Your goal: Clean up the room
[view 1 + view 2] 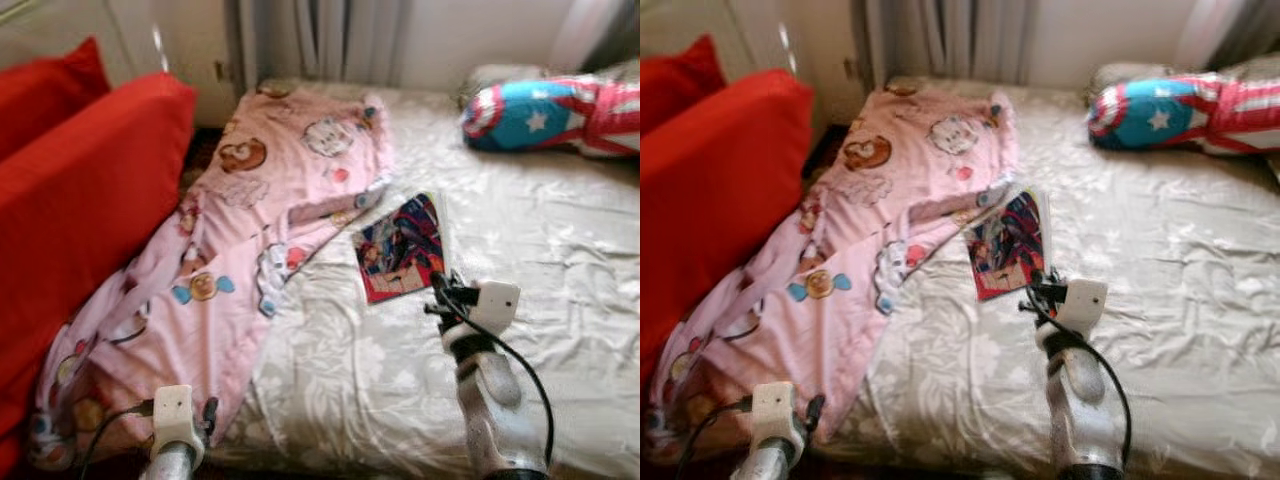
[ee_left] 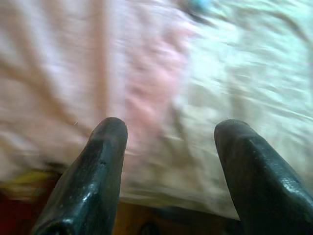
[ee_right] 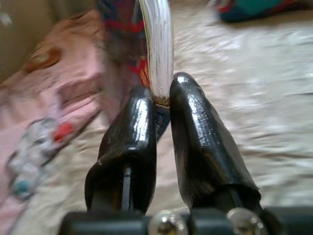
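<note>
A colourful comic book (image 1: 400, 245) is held up above the pale bed sheet (image 1: 540, 260), beside a pink cartoon-print blanket (image 1: 250, 230). My right gripper (image 1: 440, 285) is at the book's near corner, shut on its edge. In the right wrist view the two fingertips (image 3: 182, 93) pinch the book's glossy edge (image 3: 157, 49). My left gripper (image 1: 208, 410) hangs low at the bed's near left side, over the blanket's hem. The left wrist view has that gripper (image 2: 168, 127) open with nothing between its fingers, above the pink blanket (image 2: 73, 73).
Red cushions (image 1: 80, 190) stand along the left side of the bed. A star-and-stripe pillow (image 1: 550, 112) lies at the far right of the mattress. Curtains (image 1: 330, 40) and a wall close off the back. The blanket trails off the bed's near left corner.
</note>
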